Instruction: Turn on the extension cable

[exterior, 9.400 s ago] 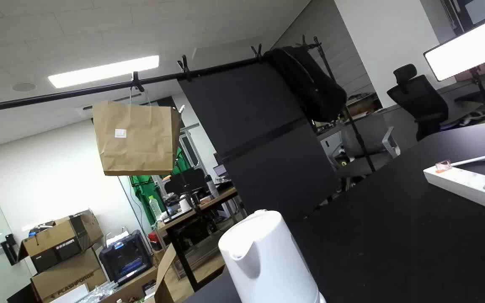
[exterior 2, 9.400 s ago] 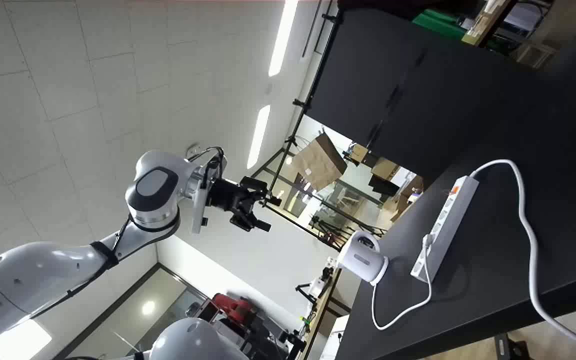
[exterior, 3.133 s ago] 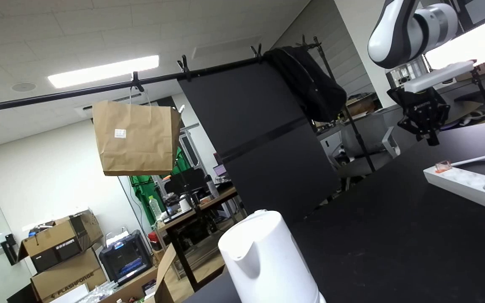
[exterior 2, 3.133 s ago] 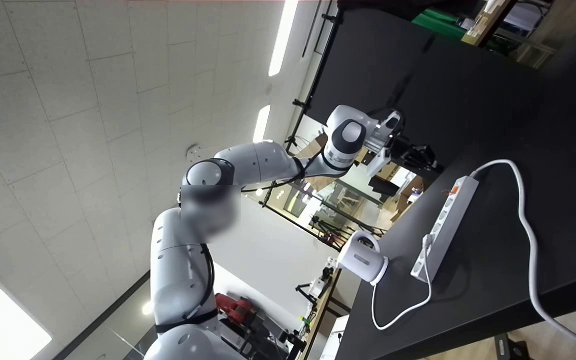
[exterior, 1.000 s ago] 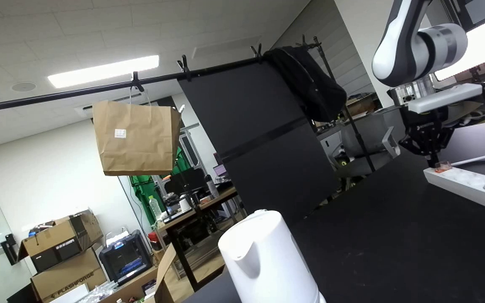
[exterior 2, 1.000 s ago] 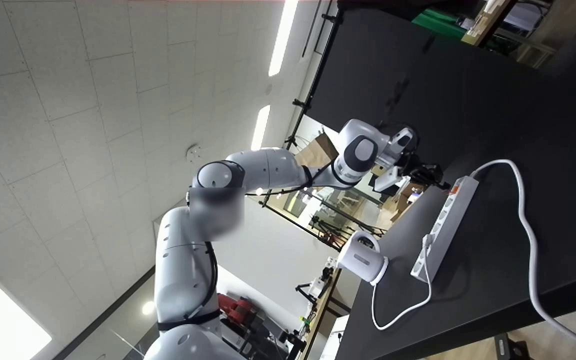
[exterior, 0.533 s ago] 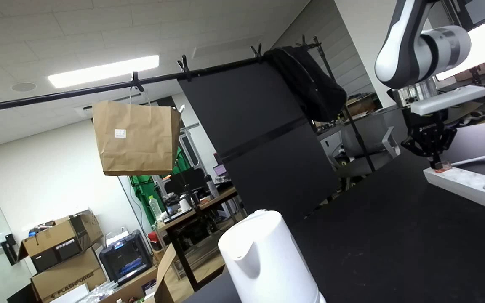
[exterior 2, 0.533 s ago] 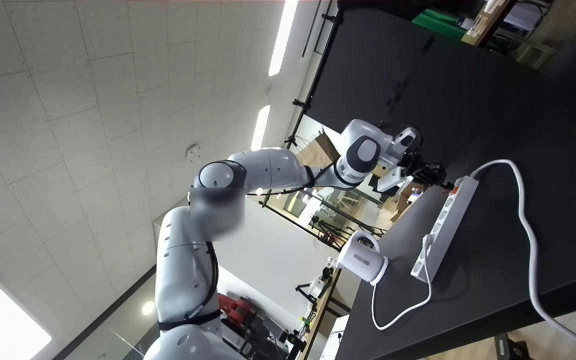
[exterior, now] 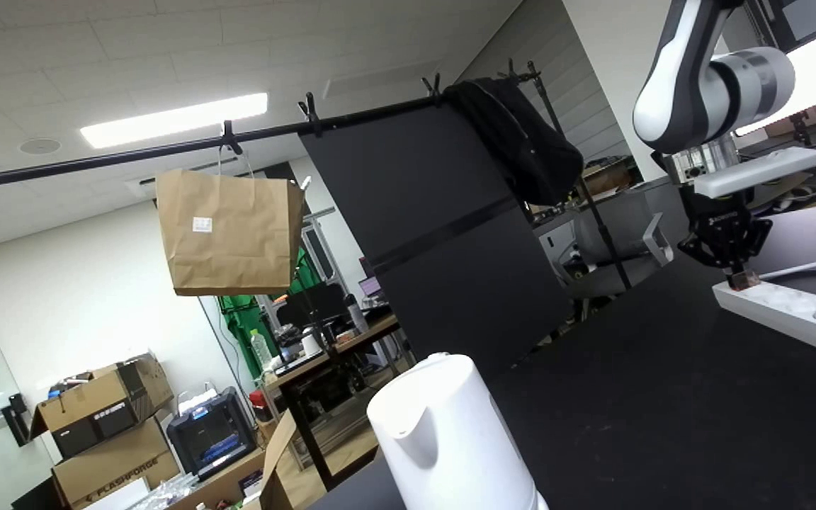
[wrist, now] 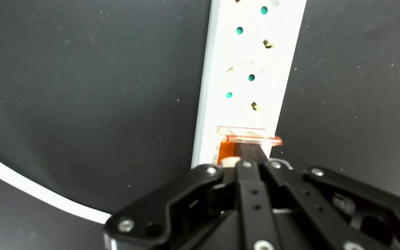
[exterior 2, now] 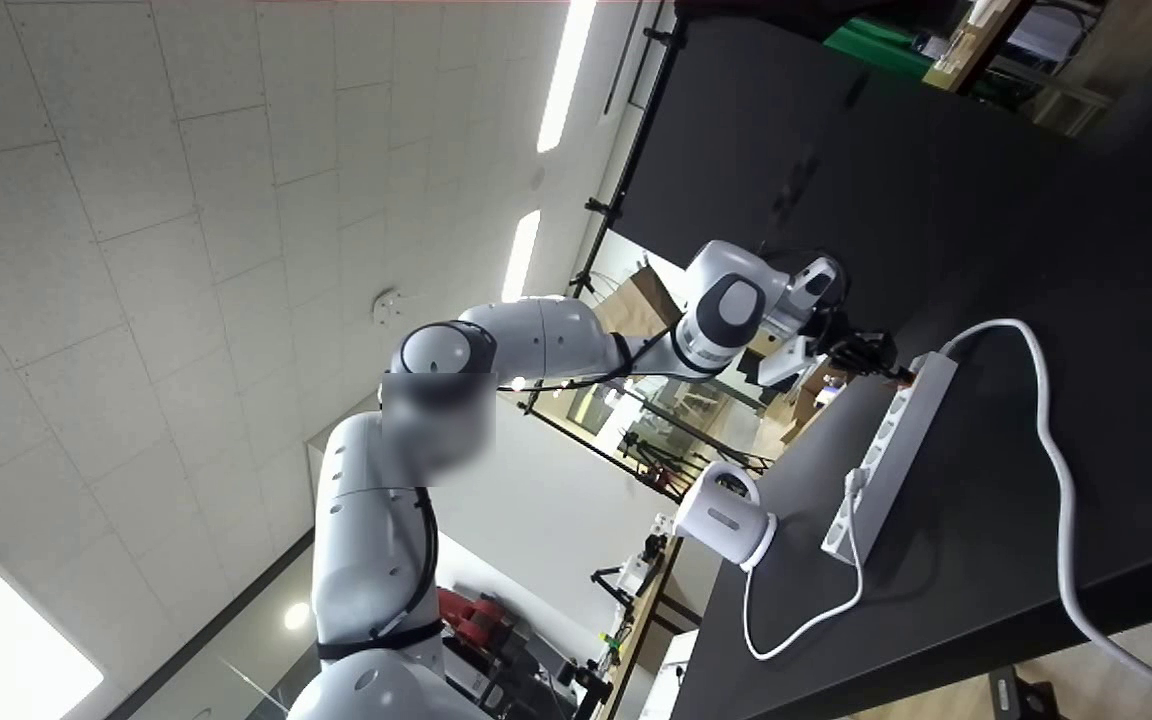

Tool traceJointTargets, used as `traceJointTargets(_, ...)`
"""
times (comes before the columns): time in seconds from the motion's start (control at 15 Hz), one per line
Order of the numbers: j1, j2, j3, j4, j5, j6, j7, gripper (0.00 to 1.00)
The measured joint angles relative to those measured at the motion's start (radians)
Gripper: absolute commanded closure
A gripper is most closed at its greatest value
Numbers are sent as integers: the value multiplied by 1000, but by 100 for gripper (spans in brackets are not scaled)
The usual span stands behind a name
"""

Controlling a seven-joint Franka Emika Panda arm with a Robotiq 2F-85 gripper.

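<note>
The extension cable (wrist: 241, 52) is a white power strip lying on a black table, seen in all views. At its cord end sits an orange switch (wrist: 225, 151) with a clear, red-edged cover (wrist: 252, 139) standing up beside it. My gripper (wrist: 252, 149) points down over that end, its fingers together with nothing held between them. The tips overlap the switch, just beside the cover; whether the switch is pressed in cannot be seen. In both exterior views the gripper (exterior: 737, 278) reaches the strip's end and hides most of the orange.
A white kettle (exterior 2: 726, 515) stands on the table near the strip; its plug (exterior 2: 854, 484) sits in a socket. The strip's thick white cord (exterior 2: 1046, 420) curves toward the table edge. A lit lamp panel (exterior: 790, 81) is behind the arm.
Over the last second my gripper has moved slightly in toward the strip's end, its tips coming over the orange switch. It has stayed shut. Strip and kettle have not moved.
</note>
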Motion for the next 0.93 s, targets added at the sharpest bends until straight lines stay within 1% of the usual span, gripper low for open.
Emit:
traceJointTargets(0.47, 29, 5, -21, -1, -32, 32, 0, 100)
traceJointTargets(0.93, 119, 10, -79, -5, -158, 49, 4, 100)
